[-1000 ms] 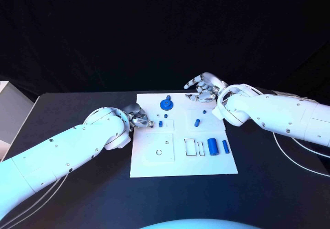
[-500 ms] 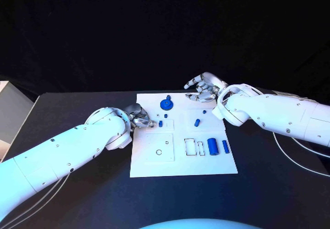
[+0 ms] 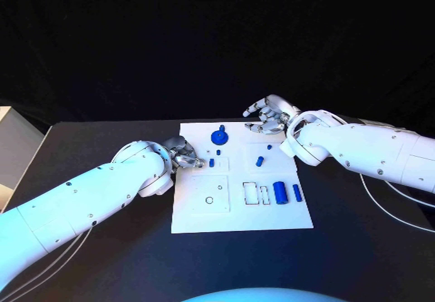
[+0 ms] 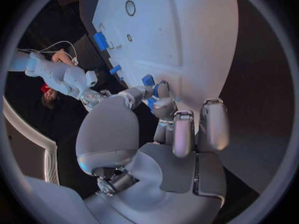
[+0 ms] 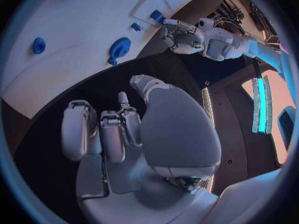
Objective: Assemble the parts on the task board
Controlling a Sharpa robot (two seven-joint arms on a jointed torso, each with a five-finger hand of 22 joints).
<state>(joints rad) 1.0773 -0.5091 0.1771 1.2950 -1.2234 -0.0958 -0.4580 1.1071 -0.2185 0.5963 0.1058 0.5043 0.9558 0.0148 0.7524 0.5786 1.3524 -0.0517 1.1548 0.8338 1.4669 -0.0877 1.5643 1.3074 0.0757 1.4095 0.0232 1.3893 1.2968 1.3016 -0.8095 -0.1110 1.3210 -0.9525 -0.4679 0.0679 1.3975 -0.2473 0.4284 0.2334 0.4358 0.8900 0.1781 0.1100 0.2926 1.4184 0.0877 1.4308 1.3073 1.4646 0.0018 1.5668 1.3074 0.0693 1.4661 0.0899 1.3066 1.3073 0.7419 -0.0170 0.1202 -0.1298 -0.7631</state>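
Small blue peg (image 3: 212, 163), centre-left of frame: likely light, rigid, slippery; left hand (image 3: 181, 155) fingers hover beside it; right hand (image 3: 268, 116) curled, empty.

overhead head camera (wrists close behind)

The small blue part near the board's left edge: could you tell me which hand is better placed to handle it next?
Probably the left. The left hand already has its fingertips at the small blue part on the task board, while the right hand hovers, holding nothing, beyond the board's far edge near the blue disc.
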